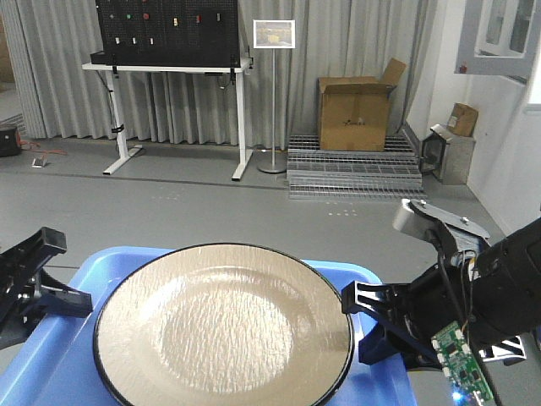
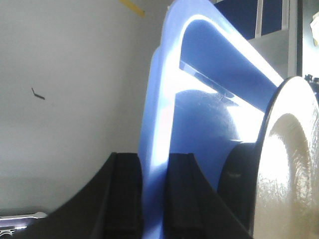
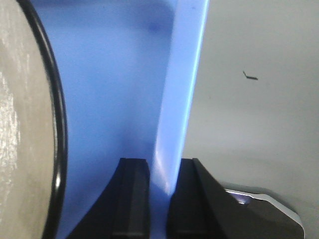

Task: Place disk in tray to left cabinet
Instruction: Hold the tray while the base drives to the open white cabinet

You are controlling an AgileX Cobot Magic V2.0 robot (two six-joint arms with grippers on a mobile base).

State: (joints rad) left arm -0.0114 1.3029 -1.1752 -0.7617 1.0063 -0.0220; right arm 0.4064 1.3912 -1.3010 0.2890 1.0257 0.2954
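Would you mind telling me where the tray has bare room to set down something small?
The disk fills the middle of the tray, so only corners are bare. The widest patch is the near-left corner, between disk rim and left gripper. The right side is crowded: just a thin strip by the right gripper.

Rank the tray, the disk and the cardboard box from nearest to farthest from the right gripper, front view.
1. The tray: its right rim sits between the right gripper's jaws.
2. The disk: lying in the tray, just left of that gripper.
3. The cardboard box: far back, on the right.
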